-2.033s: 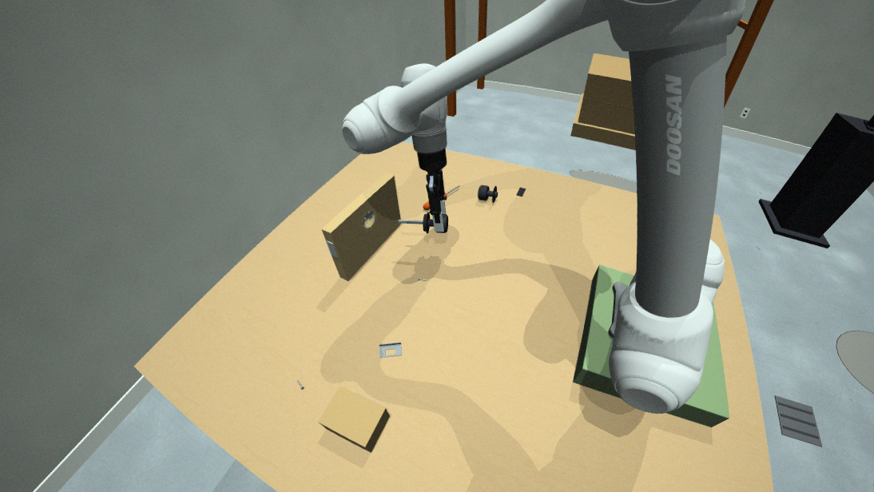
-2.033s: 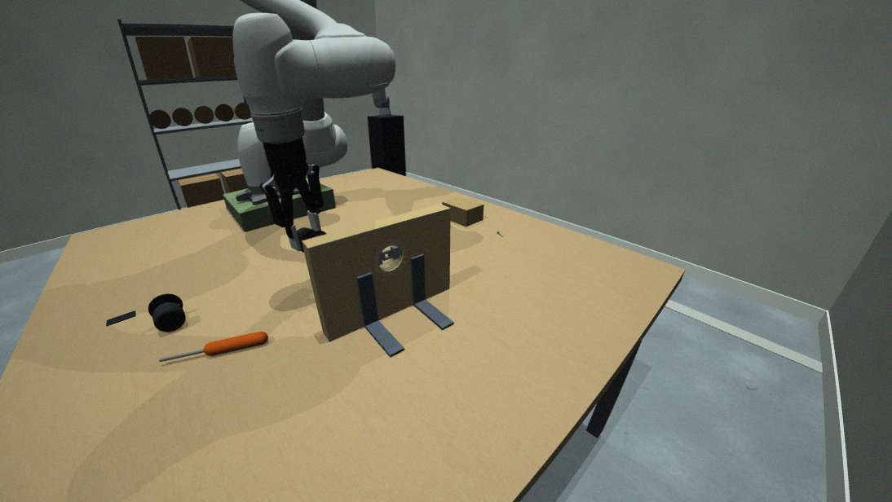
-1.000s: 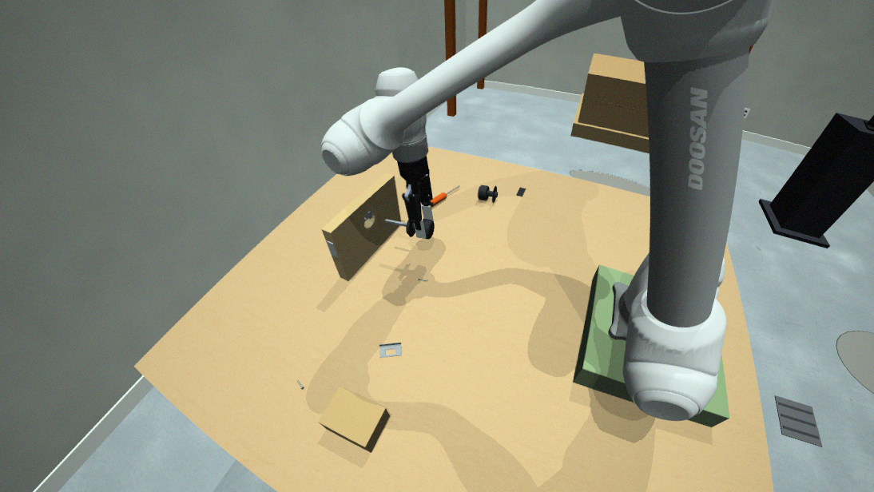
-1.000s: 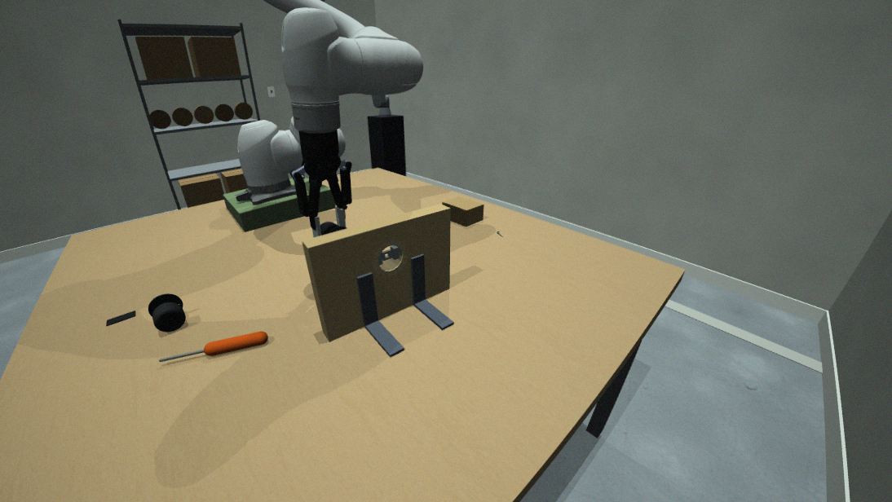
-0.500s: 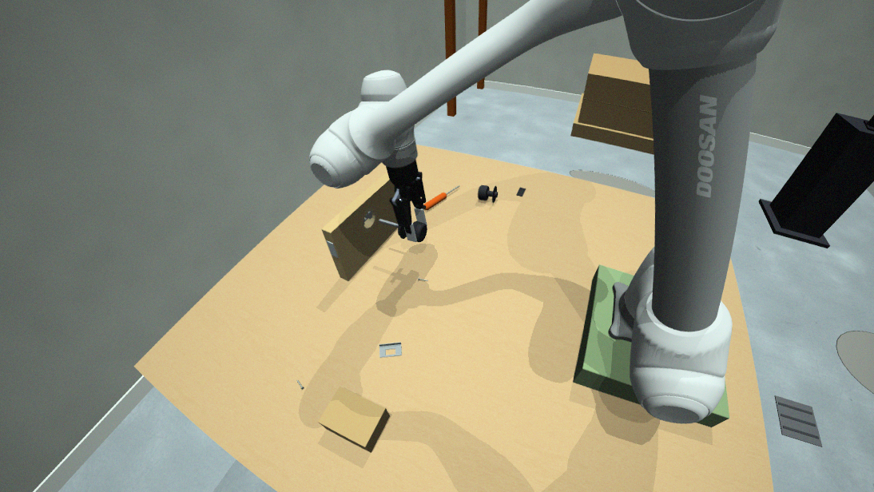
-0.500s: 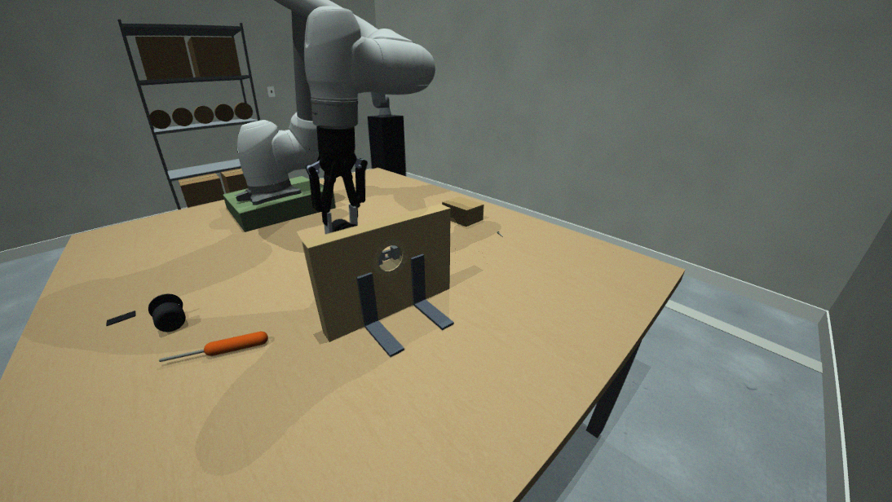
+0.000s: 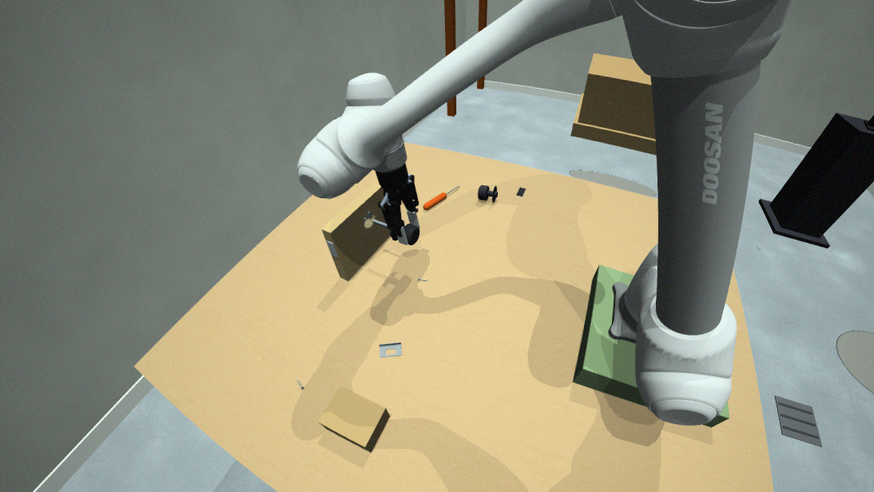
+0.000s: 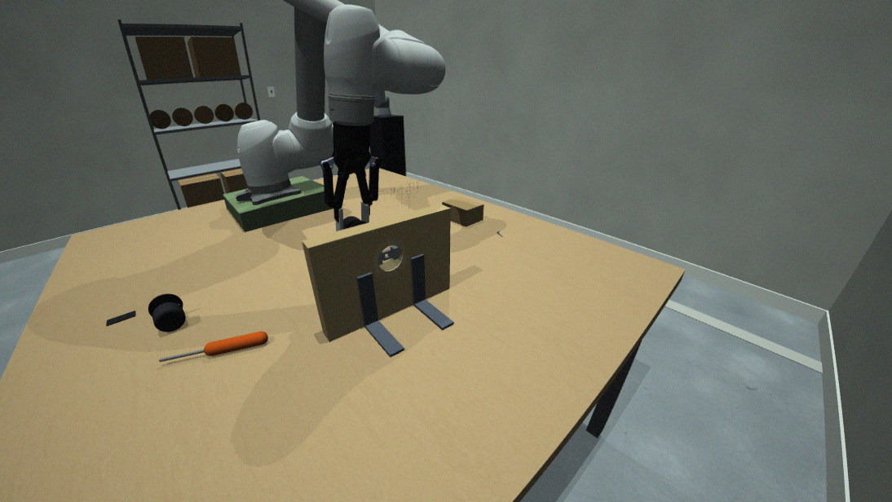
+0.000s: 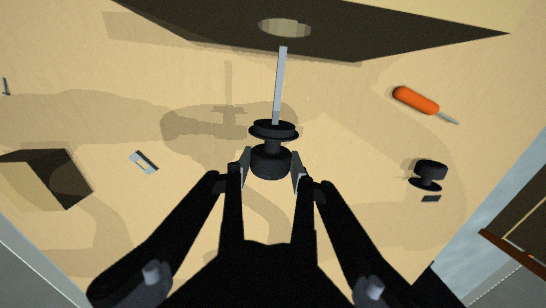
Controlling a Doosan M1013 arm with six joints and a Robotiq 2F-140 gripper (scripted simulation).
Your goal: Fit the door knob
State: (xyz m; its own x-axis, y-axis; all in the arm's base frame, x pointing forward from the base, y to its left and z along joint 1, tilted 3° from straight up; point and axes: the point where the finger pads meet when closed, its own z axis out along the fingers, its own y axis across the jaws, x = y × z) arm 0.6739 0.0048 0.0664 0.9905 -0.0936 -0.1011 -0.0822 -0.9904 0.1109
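My gripper (image 7: 408, 232) (image 8: 353, 220) (image 9: 270, 157) is shut on a black door knob (image 7: 411, 235) (image 9: 270, 162) by its round grip. The knob's round plate (image 9: 273, 131) and its grey square spindle (image 7: 380, 224) (image 9: 278, 85) point toward the upright wooden door panel (image 7: 355, 241) (image 8: 349, 280) (image 9: 340, 35). The spindle's tip lies close to the round bore (image 7: 369, 221) (image 8: 390, 257) (image 9: 284, 27) that holds the latch, on the robot's side. In the exterior view the panel hides most of the knob. I cannot tell whether the tip is inside the socket.
A second black knob (image 7: 487, 192) (image 8: 166, 311) (image 9: 426, 173), a small black plate (image 7: 520, 192) (image 8: 120, 318) and an orange screwdriver (image 7: 438, 200) (image 8: 234, 343) (image 9: 416, 100) lie on the table. A metal strike plate (image 7: 390, 347) (image 9: 144, 160) and a wood block (image 7: 353, 416) (image 8: 463, 212) lie nearer the front.
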